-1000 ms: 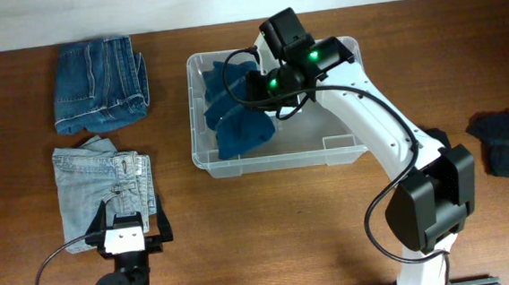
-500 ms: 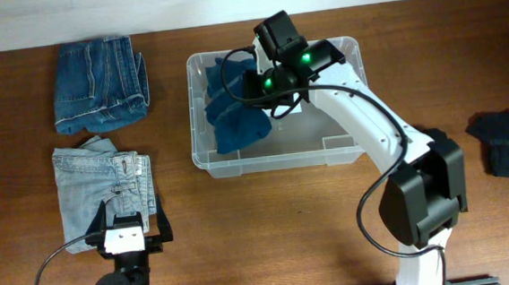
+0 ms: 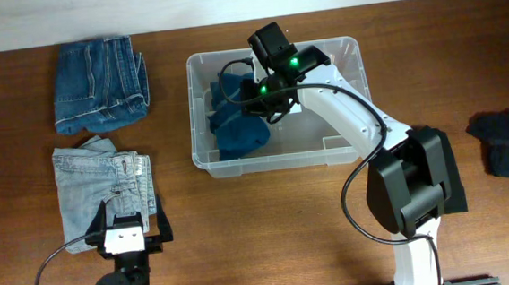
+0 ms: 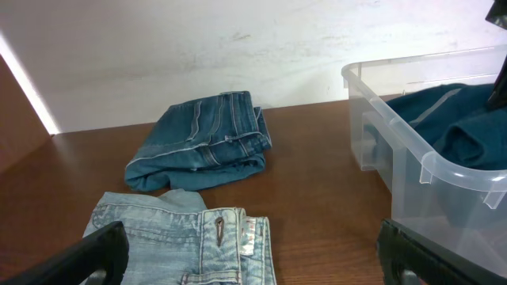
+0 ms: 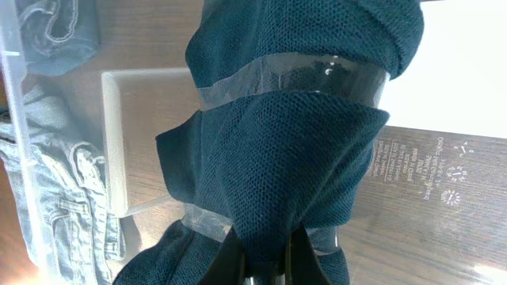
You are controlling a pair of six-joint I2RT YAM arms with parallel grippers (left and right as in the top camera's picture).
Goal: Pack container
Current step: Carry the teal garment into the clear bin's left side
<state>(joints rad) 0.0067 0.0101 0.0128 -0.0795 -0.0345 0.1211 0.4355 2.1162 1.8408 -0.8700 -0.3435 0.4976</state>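
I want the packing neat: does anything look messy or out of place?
The teal garment sits bunched in the left half of the container, pinched by the right gripper, not folded flat like the dark jeans and light jeans outside. Nothing looks spilled or damaged.

The container [image 3: 274,164], a clear rectangular bin with rounded corners, sits upright and open at the top on the table [image 3: 270,231] (long side across), with dark teal cloth [image 3: 236,137] in its 9 o'clock half.
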